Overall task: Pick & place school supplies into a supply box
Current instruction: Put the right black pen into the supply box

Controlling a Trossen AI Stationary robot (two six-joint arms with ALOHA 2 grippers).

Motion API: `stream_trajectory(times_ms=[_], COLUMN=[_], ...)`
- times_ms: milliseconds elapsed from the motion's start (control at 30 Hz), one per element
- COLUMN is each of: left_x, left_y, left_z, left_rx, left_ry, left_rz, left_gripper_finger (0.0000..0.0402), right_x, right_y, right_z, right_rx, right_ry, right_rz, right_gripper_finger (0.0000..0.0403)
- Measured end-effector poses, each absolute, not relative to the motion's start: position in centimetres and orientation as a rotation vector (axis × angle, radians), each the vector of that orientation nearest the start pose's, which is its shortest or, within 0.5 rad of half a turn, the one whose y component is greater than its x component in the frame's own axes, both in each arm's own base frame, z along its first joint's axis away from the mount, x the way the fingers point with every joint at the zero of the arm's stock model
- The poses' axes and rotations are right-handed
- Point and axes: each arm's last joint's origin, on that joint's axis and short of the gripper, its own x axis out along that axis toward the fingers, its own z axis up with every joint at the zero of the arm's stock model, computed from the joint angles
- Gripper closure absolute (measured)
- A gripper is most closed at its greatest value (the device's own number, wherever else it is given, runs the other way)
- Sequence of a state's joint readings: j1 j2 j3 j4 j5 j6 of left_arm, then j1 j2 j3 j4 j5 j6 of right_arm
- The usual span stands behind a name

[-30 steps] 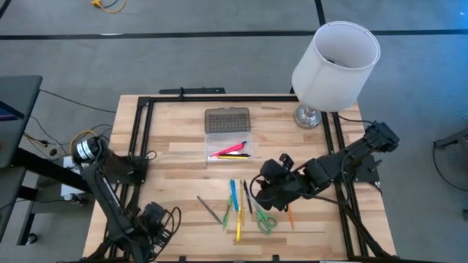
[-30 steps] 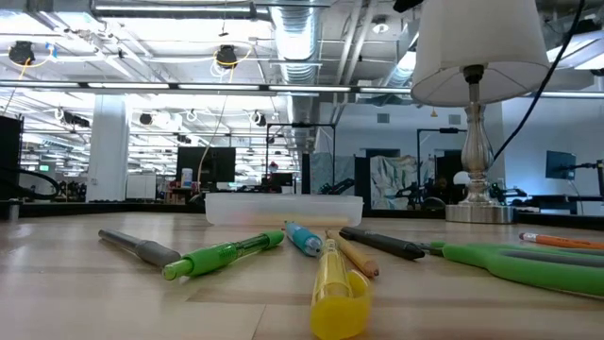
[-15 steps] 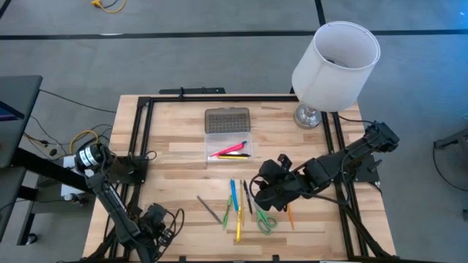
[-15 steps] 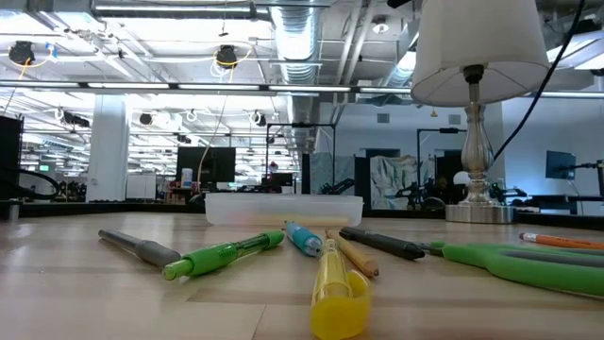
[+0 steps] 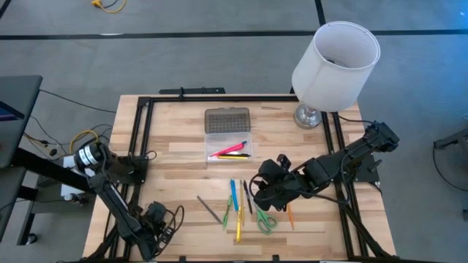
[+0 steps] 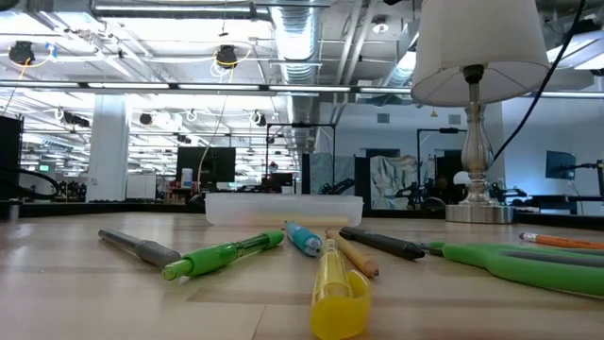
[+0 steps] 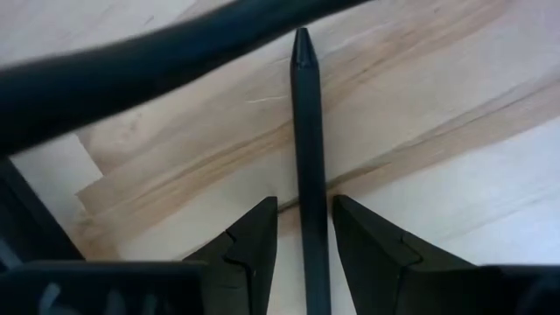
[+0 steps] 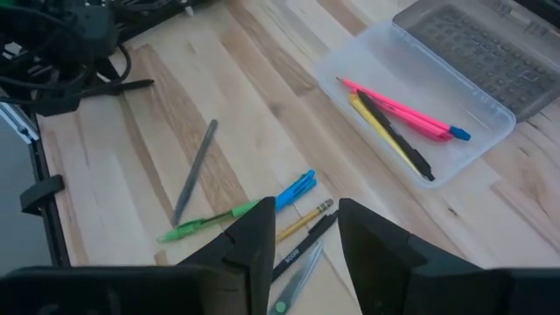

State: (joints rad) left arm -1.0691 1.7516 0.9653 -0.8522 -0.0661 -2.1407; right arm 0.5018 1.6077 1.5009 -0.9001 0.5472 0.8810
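Supply box (image 5: 219, 140): sat open on the tabletop (image 5: 175, 175), upper centre of the high view, grey lid (image 5: 227, 120) flat just behind the clear base. Held a pink pen (image 5: 234, 148), a yellow pen (image 8: 378, 127) and a black pen (image 8: 398, 136) side by side.

Loose supplies: lay in a cluster at lower centre of the high view, below the box. Counted a grey pen (image 5: 208, 208), green pen (image 5: 227, 216), blue pen (image 5: 234, 193), yellow marker (image 5: 238, 228), green scissors (image 5: 265, 221) and orange pencil (image 5: 289, 216).

Right gripper (image 5: 257, 196): hung over the right side of the cluster, fingers (image 8: 254, 241) spread, nothing between them.

Left gripper (image 5: 155, 218): sat low at lower left of the high view, well apart from the cluster. Fingers (image 7: 254, 236) part open around a dark pen (image 7: 306, 157), tip pointing forward over bare wood.

Lamp (image 5: 336, 55): stood at the upper right corner of the tabletop, white shade.
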Motion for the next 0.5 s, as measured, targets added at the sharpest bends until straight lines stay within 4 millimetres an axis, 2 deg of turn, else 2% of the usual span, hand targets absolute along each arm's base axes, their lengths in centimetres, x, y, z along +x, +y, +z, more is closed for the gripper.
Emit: stream_trajectory(times_ms=[500], left_x=[13.77], left_y=[-23.74], left_z=[13.24], left_rx=[-0.766], left_ry=[1.318], left_rz=[0.886], left_gripper_finger=[0.0293], right_x=[29.99], right_y=[13.75], right_z=[32.24], right_rx=[0.314], right_ry=[0.781], right_rz=[-0.403], right_gripper_finger=[0.0284])
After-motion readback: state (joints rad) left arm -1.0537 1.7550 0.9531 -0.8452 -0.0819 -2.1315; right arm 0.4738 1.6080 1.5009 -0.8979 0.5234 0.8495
